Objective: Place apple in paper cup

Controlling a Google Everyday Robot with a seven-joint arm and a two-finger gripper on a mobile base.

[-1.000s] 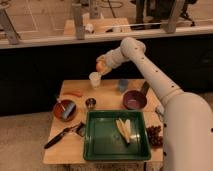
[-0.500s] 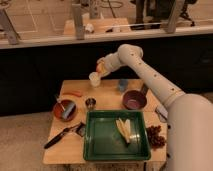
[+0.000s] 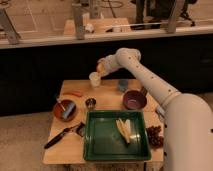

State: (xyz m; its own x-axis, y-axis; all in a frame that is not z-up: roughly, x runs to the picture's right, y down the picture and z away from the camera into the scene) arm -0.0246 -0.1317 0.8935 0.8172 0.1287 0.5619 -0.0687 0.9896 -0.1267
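Hand (image 3: pixel 102 68), mostly hidden, grips the apple (image 3: pixel 101 65) above the paper cup (image 3: pixel 94 79) at the worktop's (image 3: pixel 107 99) far edge.

A smooth cream-white arm (image 3: pixel 150 82) is showing rounded, tube-like segments and a bulging joint. It is widening into a broad pale body near the table's right edge, while the gripper (image 3: pixel 102 67) is ending it over the far edge.

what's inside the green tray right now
The green tray holds pale yellowish strips near its right side; the rest shows bare. The gripper is above the paper cup with the apple, well behind the tray.
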